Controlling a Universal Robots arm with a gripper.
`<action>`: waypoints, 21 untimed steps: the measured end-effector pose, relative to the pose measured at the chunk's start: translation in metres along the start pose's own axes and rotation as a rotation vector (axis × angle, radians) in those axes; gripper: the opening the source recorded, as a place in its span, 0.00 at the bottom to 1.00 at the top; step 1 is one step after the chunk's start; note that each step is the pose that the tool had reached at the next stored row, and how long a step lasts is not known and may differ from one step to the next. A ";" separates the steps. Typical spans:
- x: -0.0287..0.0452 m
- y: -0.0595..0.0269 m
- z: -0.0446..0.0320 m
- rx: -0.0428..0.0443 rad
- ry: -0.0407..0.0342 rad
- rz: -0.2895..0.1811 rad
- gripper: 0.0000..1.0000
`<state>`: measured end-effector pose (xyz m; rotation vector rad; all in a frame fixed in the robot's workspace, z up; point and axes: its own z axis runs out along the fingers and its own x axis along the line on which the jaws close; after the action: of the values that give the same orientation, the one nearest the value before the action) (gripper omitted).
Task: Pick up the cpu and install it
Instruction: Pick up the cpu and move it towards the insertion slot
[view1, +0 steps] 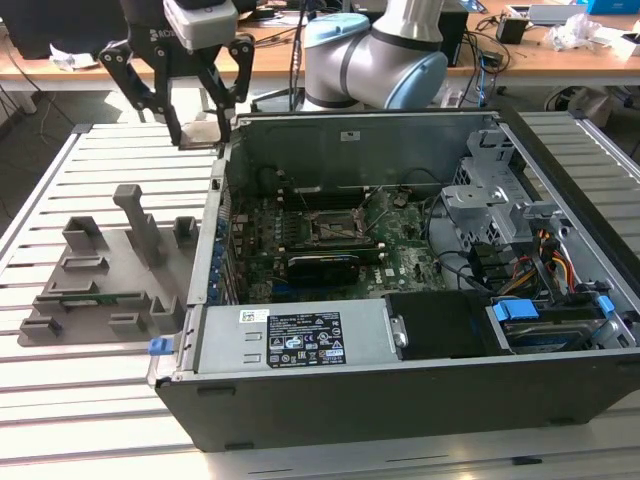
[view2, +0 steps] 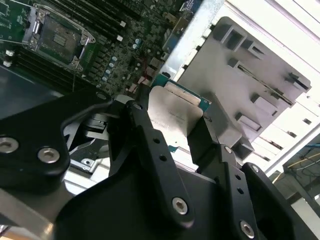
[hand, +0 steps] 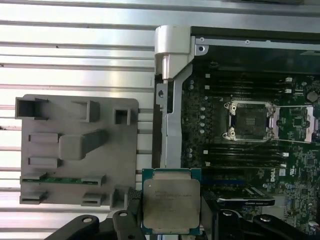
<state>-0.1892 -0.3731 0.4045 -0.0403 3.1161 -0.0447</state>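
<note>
What I can't see well

In the first wrist view the picture's edge cuts off one edge of the cpu (hand: 171, 195). My hand (hand: 170, 207) covers two of its sides and a corner of the grey tray (hand: 80, 145). The writing on the cpu is too small to read. In the second wrist view my black fingers (view2: 150, 145) hide part of its shiny top. In the exterior view the picture's edge cuts off the top of my hand.
</note>
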 end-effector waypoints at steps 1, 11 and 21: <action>-0.0030 -0.0001 0.0000 0.0001 0.0001 0.000 0.55; -0.0353 -0.0009 0.0009 0.0000 0.0000 0.000 0.55; -0.0679 -0.0017 0.0017 0.0000 0.0000 0.000 0.55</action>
<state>-0.1212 -0.3731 0.4045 -0.0404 3.1161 -0.0447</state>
